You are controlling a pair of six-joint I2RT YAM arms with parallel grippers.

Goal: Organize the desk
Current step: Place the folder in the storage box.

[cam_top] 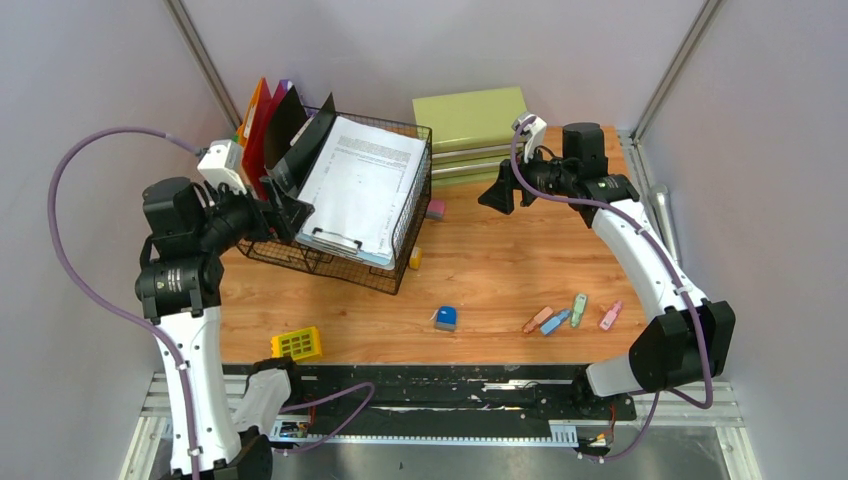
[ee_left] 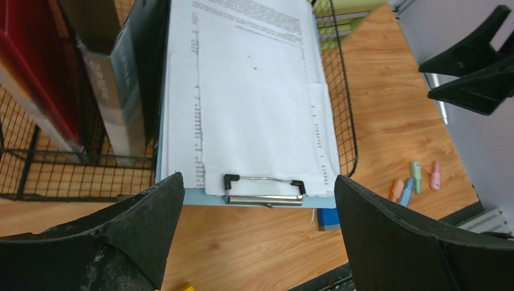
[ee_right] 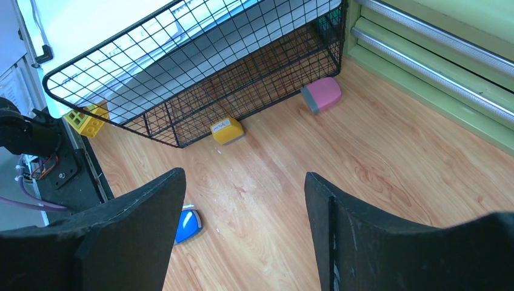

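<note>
Your tabletop (cam_top: 500,270) lies beneath both pincers, its wood-grain planks running from the rail (cam_top: 430,385) at the arm bases out to the green drawer cabinet (cam_top: 470,120). Your left pincer (ee_left: 257,185) is spread wide and grips nothing. Straight ahead of it, just past the fingertips, is the clip end of a clipboard (ee_left: 254,109) loaded with printed sheets, which leans out of a wire basket (cam_top: 330,265). Your right pincer (ee_right: 243,176) hangs above the wood with its jaws well apart, also holding nothing. Ahead of it a small yellow object (ee_right: 227,130) touches the basket's foot. A pink eraser (ee_right: 322,94) lies farther ahead, near the cabinet, and a small blue object (ee_right: 188,225) sits just beside one finger.
</note>
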